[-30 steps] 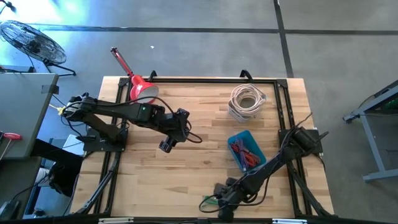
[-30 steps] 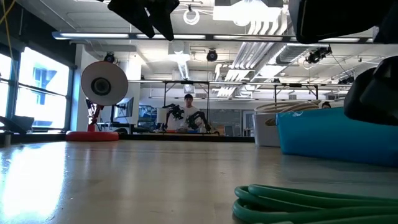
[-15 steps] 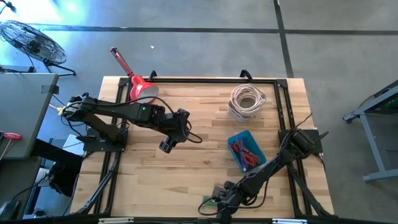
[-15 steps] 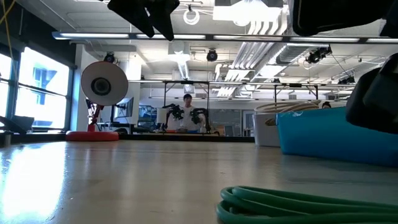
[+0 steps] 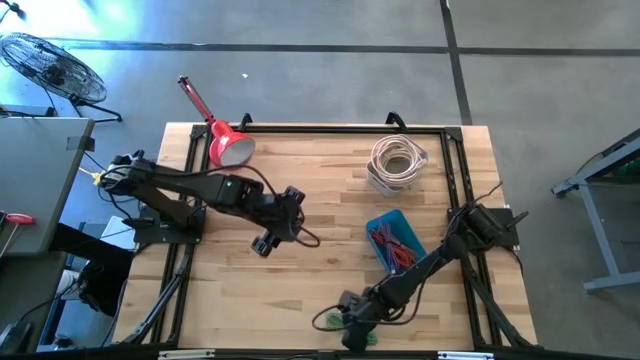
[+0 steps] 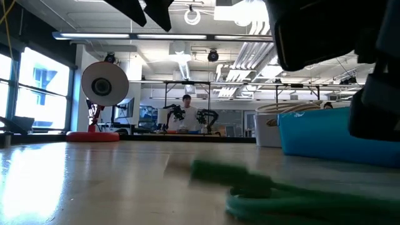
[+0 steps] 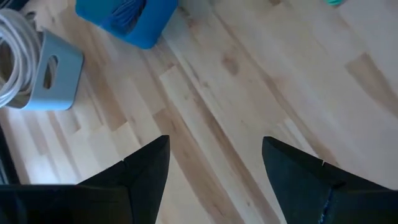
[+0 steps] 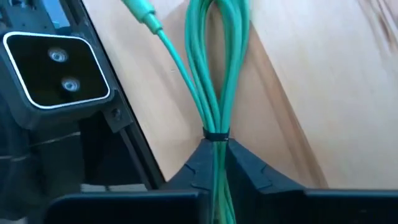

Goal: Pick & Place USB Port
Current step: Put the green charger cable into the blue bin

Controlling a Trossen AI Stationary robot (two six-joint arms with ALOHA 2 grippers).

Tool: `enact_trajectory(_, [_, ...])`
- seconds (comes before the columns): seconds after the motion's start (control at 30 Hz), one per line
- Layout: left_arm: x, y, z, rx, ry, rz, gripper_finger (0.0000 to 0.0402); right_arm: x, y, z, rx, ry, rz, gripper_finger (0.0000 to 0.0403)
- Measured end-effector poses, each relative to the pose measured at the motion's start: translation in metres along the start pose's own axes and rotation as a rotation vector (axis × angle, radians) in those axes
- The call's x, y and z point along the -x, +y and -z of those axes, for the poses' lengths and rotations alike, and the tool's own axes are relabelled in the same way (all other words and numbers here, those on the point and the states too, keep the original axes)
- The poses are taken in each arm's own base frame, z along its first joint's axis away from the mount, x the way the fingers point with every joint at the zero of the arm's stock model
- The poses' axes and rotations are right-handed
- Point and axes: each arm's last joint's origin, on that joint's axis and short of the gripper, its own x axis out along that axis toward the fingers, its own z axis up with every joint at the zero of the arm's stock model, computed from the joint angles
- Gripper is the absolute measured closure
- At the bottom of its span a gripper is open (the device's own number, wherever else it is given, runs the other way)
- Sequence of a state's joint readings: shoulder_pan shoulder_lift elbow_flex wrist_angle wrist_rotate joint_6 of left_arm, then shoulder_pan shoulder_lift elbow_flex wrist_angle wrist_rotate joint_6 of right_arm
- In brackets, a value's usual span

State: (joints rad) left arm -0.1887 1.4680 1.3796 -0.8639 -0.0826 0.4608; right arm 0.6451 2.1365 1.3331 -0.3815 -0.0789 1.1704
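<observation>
A green cable [image 5: 333, 321], coiled into a long bundle with a black tie, lies at the table's near edge; in the low view the green cable [image 6: 281, 199] shows blurred. My right gripper [image 5: 352, 334] is down on it and shut on the bundle [image 8: 214, 93]. One loose plug end [image 8: 142, 9] sticks out past the loops. My left gripper [image 5: 265, 243] hangs open above the middle of the table, with only bare wood between its fingers [image 7: 143, 171]. My right gripper pinches the bundled strands just behind the black tie [image 8: 216, 135] between its two fingers [image 8: 244, 167]. The fingers slant steeply down and lie along the bundle. The loops [image 6: 294, 203] ahead of the fingers stay low at the tabletop.
A blue bin [image 5: 397, 240] holding red and blue cables stands right of centre. A grey holder [image 5: 397, 165] with a white cable coil is at the far right, and a red lamp [image 5: 225, 145] at the far left. A camera block [image 8: 56, 68] sits at the near edge beside the cable.
My right gripper has sunk onto the green cable and taken hold of it. The bundle has slid toward the table's left, and its plug end now shows blurred in the low view.
</observation>
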Motion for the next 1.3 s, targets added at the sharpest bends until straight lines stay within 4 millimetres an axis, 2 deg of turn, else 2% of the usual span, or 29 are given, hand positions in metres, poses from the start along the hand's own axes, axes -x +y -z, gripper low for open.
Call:
enact_trajectory(0.33, [0.002,-0.02,-0.007,-0.037,-0.006,0.042,0.0153,0.0,-0.003,-0.005,-0.12,0.022,-0.009,0.0397])
enact_trajectory(0.53, [0.004,-0.026,-0.01,-0.056,-0.01,0.055,0.0153,0.009,0.007,-0.007,-0.061,-0.036,0.021,0.04])
enact_trajectory(0.67, [0.011,-0.026,-0.014,-0.06,-0.043,0.041,0.0153,0.034,0.011,-0.009,-0.024,-0.095,0.136,0.0401])
enact_trajectory(0.8, [0.021,-0.024,-0.013,-0.073,-0.066,0.029,0.0153,0.063,0.008,-0.008,-0.012,-0.108,0.375,0.0402])
enact_trajectory(0.93, [0.032,-0.023,-0.011,-0.08,-0.092,0.009,0.0153,0.099,0.011,-0.011,-0.015,-0.128,0.541,0.0402])
enact_trajectory(1.17, [0.044,-0.022,-0.008,-0.111,-0.101,-0.013,0.0153,0.151,0.016,-0.032,0.042,-0.313,0.664,0.0403])
enact_trajectory(1.3, [0.044,-0.021,-0.007,-0.13,-0.078,-0.05,0.0153,0.175,0.008,-0.038,0.001,-0.425,0.769,0.0403])
